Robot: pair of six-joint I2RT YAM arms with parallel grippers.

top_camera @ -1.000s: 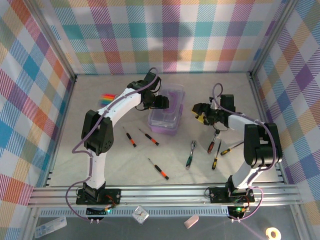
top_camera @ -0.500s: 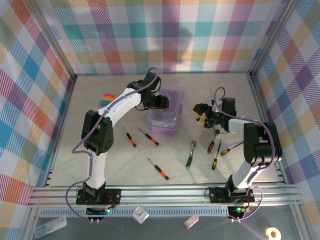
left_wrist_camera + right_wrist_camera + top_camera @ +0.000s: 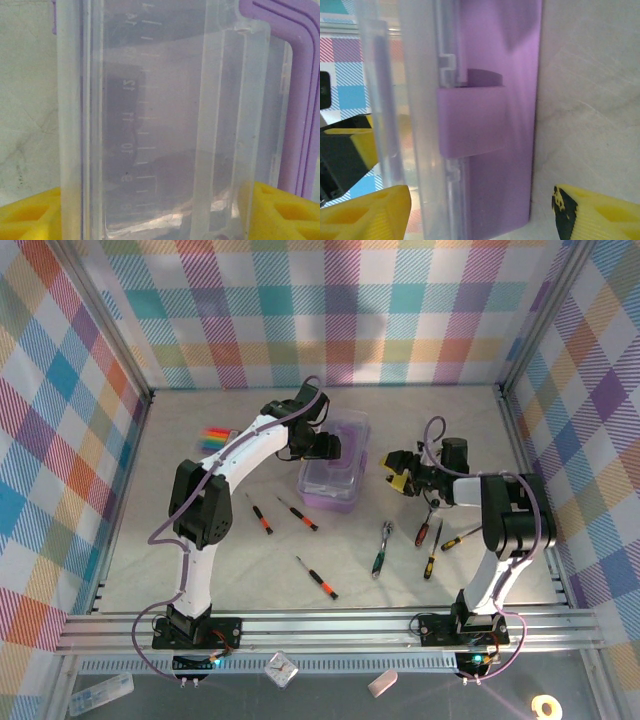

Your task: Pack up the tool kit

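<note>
Purple box point(image 3: 332, 472) sits mid-table toward the far edge. Left jaws pinch its clear lid point(image 3: 150, 125); right jaws stand spread at its right side. Screwdrivers point(image 3: 317, 577) and a wrench point(image 3: 381, 547) lie loose nearer the front, so packing looks barely begun.
</note>
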